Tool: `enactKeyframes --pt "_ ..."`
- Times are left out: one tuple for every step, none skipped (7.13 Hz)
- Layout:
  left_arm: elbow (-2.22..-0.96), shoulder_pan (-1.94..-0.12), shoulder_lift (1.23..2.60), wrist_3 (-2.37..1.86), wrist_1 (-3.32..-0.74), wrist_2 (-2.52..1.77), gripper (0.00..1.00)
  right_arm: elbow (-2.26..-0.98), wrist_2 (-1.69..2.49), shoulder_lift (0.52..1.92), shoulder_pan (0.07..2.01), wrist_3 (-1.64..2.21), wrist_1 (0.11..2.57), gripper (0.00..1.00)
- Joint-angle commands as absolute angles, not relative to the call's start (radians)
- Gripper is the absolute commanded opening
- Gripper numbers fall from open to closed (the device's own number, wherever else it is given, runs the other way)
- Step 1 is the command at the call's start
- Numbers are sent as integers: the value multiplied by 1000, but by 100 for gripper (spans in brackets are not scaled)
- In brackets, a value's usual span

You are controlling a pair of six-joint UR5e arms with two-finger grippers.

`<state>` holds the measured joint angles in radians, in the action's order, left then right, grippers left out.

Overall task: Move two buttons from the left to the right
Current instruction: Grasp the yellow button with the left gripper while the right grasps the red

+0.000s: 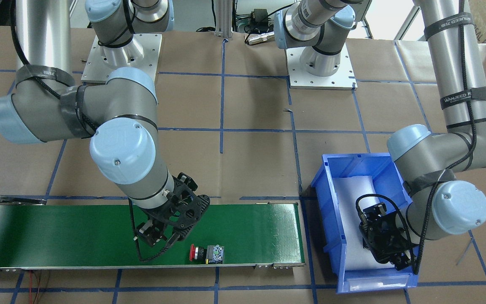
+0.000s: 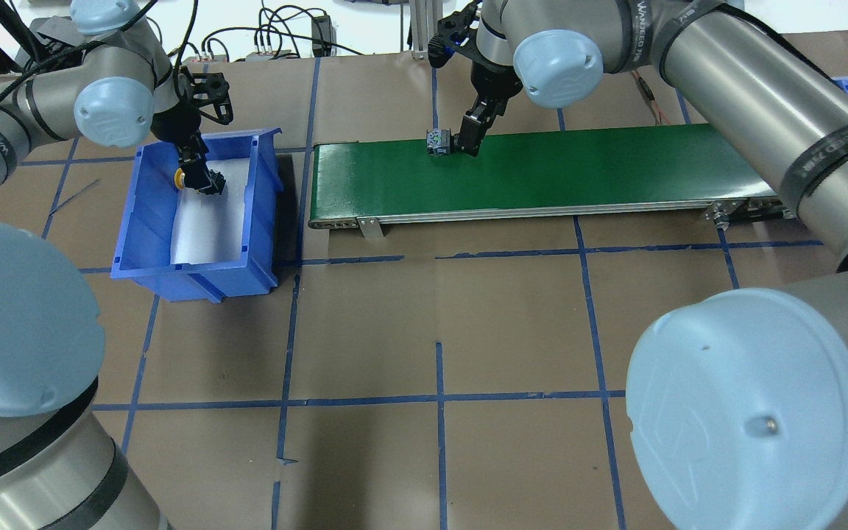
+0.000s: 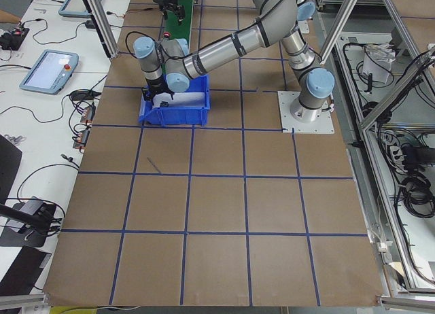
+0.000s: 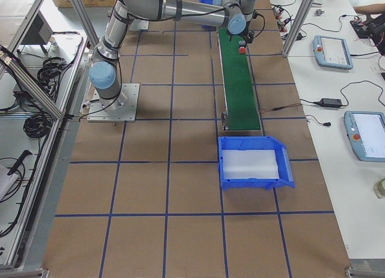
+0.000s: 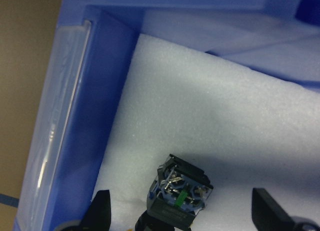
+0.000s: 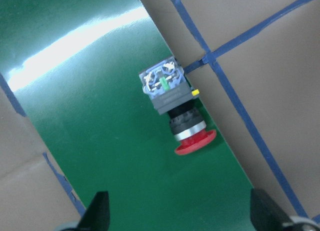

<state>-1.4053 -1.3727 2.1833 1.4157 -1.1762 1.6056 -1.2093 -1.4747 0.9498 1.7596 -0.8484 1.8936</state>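
Brown paper table (image 2: 431, 309) with a blue tape grid fills the robot's side of the green belt (image 2: 578, 173); both arms reach over it from above.

Just off the belt's left end sits a blue bin (image 2: 150, 206), narrow gap between the two, white foam (image 2: 203, 228) on its floor.

Left arm: elbow out past the belt's left end, wrist folded down. The left gripper (image 2: 207, 182) is low inside the bin, at the end farthest from the robot and close to that end wall. Claw released: fingers (image 5: 101, 211) spread wide. The yellow button (image 5: 182, 190) is on the foam between them, terminals toward the wrist camera, pads clear of its body on both sides.

Right arm: long forearm comes in over the belt's right part, wrist tipped down. The right gripper (image 2: 466, 143) is over the belt's left half, by the far edge. Claw also released, fingers well apart, gripping nothing.

The red button (image 1: 205, 253) lies on its side on the belt, just leftward of that gripper, cap toward it, terminal block away. It hugs the belt's far edge, with only a thin strip of green to the rim.

A long run of green goes from the gripper to the belt's right end. A second blue bin (image 4: 255, 183) sits off that end.
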Motion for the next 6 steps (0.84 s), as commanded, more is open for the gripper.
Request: enactKeyframes --pt "-1413 -1370 2203 1420 -1137 1605 100 -1123 -1474 872 1782 -862 1896 99" --pt "-1420 -1373 2210 1419 -1123 1605 100 -1093 -1476 839 1795 -862 1899 99" --pt "-1427 -1371 2209 1420 -1120 1605 100 -1059 -1474 806 1805 -867 1898 99" --pt "-1428 -1371 2209 1420 -1115 1605 96 -1040 -1474 784 1816 -868 1898 99" --pt "-1428 -1371 2207 1419 -1115 1605 72 -1040 -1474 779 1816 -868 1898 96" --pt "-1427 -1371 2203 1419 -1111 1606 33 -1040 -1474 779 1816 -882 1898 92"
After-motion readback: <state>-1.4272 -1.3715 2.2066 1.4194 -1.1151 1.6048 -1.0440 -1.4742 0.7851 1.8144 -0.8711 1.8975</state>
